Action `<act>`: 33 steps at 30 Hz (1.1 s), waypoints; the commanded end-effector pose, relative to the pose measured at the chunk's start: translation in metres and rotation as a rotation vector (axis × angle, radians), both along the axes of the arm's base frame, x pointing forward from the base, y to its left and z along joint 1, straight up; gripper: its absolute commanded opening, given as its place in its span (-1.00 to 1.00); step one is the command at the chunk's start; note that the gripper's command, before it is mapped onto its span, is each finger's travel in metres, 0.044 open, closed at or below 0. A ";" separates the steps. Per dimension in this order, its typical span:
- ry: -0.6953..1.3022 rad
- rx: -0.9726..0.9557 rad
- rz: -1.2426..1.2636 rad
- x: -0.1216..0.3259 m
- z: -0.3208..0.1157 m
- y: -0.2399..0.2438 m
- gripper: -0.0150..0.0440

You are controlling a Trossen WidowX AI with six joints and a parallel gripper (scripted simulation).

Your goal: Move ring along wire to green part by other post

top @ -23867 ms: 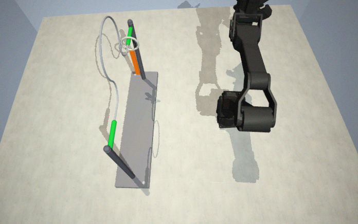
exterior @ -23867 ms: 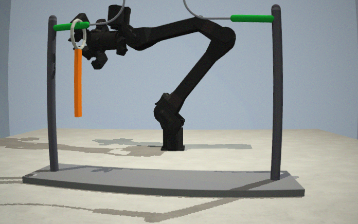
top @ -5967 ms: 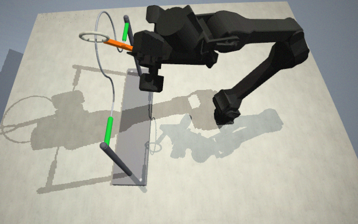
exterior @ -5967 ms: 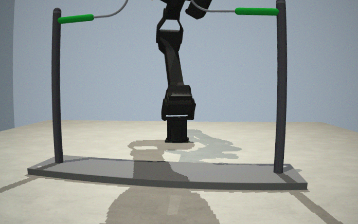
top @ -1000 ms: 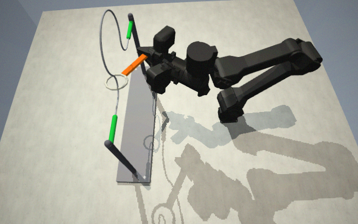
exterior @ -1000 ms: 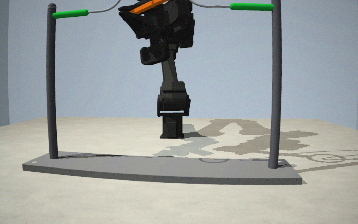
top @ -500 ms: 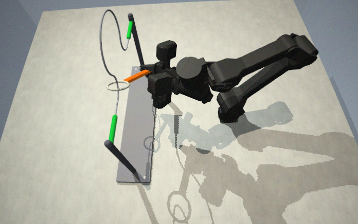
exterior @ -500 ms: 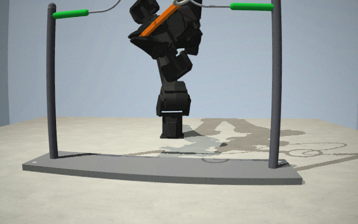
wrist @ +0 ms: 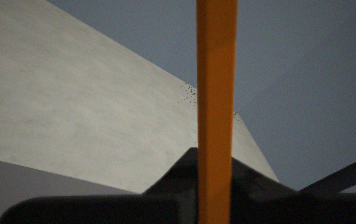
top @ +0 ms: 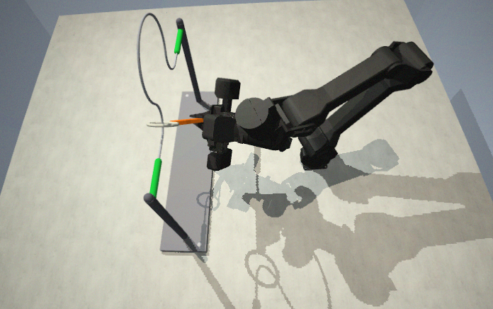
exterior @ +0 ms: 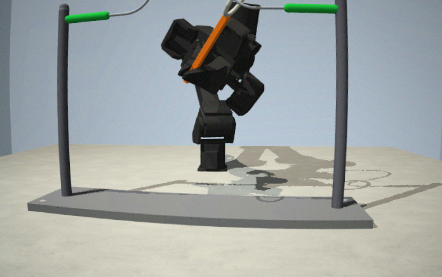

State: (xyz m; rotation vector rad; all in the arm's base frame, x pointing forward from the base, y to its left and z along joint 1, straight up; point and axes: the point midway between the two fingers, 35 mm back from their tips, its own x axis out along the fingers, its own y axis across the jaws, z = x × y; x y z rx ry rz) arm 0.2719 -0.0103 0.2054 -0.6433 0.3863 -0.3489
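The pale ring (top: pixel 154 126) (exterior: pixel 226 7) is around the thin grey wire (top: pixel 138 54) (exterior: pixel 267 7), between the loop and the near green part (top: pixel 155 177) (exterior: pixel 310 8). Whether it touches the wire I cannot tell. The ring's top is cut off in the exterior view. The far green part (top: pixel 178 41) (exterior: pixel 87 16) is at the other post. My gripper (top: pixel 197 120) (exterior: pixel 192 70) (wrist: pixel 202 155) is shut on the orange handle (top: pixel 185 121) (exterior: pixel 210 42) (wrist: pixel 216 100), below the ring. The handle slants up to the ring in the exterior view.
The near post (top: pixel 167 217) (exterior: pixel 340 98) and far post (top: pixel 190 69) (exterior: pixel 63 98) stand on a grey base plate (top: pixel 187 164) (exterior: pixel 195 208). The wire rises in a tall loop toward the far post. The arm reaches in from the robot's side, between the posts in the exterior view.
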 end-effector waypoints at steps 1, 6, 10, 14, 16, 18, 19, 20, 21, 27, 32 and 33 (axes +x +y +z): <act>0.003 0.073 0.006 0.002 -0.009 0.010 -1.00; -0.007 0.191 0.009 0.003 -0.018 0.026 -1.00; -0.014 0.281 0.010 0.004 -0.024 0.039 -1.00; -0.021 0.365 0.012 0.005 -0.028 0.052 -1.00; -0.024 0.403 0.013 0.006 -0.030 0.058 -1.00; -0.027 0.439 0.013 0.006 -0.031 0.064 -1.00; -0.028 0.456 0.014 0.007 -0.031 0.066 -1.00; -0.029 0.471 0.014 0.007 -0.032 0.069 -1.00; -0.031 0.486 0.014 0.007 -0.032 0.072 -1.00; -0.037 0.562 0.016 0.008 -0.033 0.086 -1.00; -0.041 0.611 0.017 0.009 -0.034 0.097 -1.00; -0.041 0.617 0.017 0.009 -0.034 0.099 -1.00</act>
